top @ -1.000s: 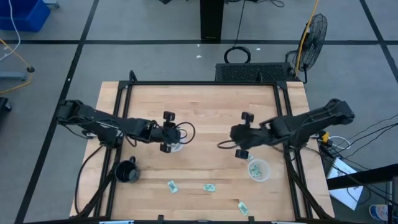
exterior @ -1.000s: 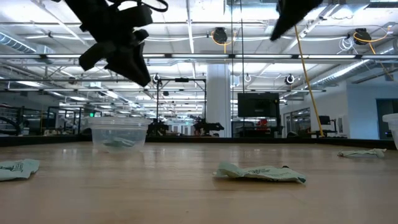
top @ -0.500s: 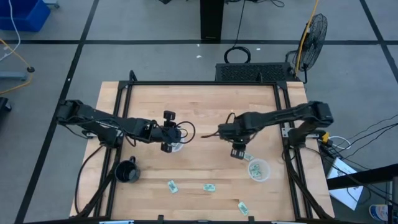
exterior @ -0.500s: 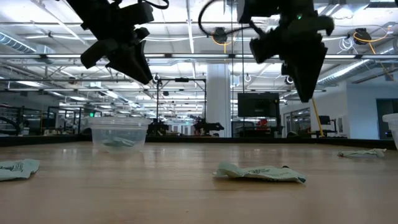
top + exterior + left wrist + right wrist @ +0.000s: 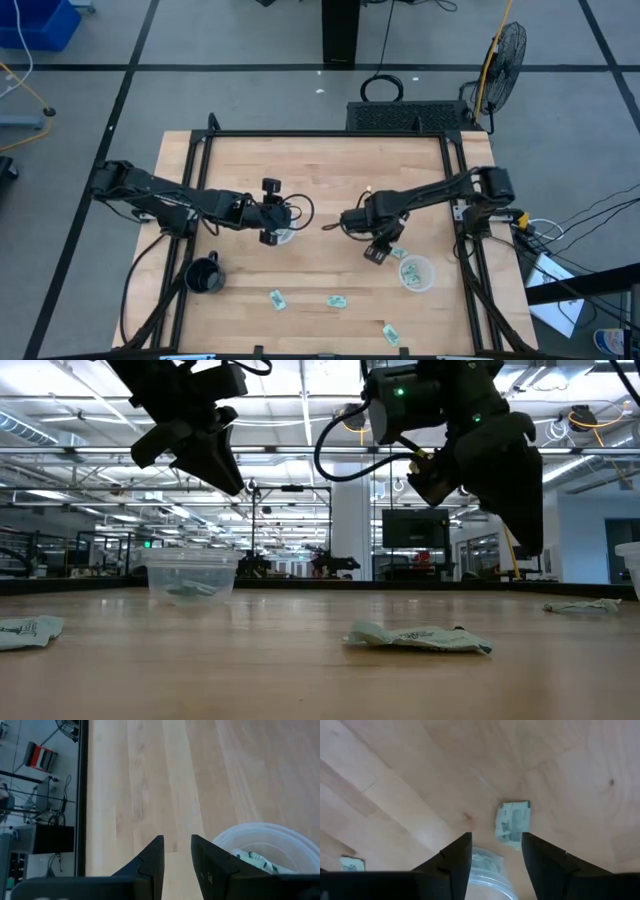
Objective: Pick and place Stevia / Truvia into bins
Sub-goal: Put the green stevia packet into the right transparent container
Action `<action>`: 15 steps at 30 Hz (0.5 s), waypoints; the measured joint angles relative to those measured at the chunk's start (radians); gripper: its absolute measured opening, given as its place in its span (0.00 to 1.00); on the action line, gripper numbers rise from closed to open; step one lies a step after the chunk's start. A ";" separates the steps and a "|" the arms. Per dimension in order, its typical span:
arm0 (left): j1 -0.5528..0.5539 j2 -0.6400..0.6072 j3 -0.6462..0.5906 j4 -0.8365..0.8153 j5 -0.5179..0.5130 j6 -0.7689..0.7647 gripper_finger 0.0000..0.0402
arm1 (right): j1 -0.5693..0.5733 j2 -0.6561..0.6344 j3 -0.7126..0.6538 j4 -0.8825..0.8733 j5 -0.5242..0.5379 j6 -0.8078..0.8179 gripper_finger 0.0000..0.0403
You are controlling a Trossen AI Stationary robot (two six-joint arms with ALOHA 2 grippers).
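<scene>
Step in hand, as I read it: the right end effector (image 5: 374, 250) is lining up on the next Stevia sachet (image 5: 513, 823), fingers spread with nothing between them. That sachet lies flat on the table (image 5: 330, 170), just ahead of the fingertips in the right wrist view, and right beside the right cup (image 5: 416, 273), whose rim shows under the fingers (some sachets already sit inside it). Next move probably calls for a drop straight down, straddling the packet and pinching it off the wood; it is thin and flat, so the tips likely need to touch the table.

Left end effector (image 5: 268, 212) hangs over the left cup (image 5: 281, 233), fingers slightly parted and empty; a sachet already lies in that cup (image 5: 256, 858).

Other loose sachets sit well away from the right end effector toward the table's near edge: one (image 5: 276, 297), one (image 5: 337, 301), one (image 5: 391, 335). Black mug (image 5: 203, 276) is below-left of the left end effector, not in play.

Versus a second ago: the right arm has swung inward from the table's right edge and folded toward the centre, its end effector now closer to the sachet by the right cup. Left arm unchanged, sachets unmoved.
</scene>
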 joint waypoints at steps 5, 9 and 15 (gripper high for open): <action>0.000 0.000 0.000 -0.005 0.000 -0.007 0.26 | 0.022 0.013 -0.008 0.000 0.001 0.051 0.40; 0.000 0.000 0.000 -0.008 0.002 -0.057 0.26 | 0.042 0.013 -0.058 0.015 0.000 0.120 0.40; 0.000 0.000 0.000 -0.001 0.003 -0.083 0.26 | 0.052 0.013 -0.167 0.074 -0.018 0.132 0.40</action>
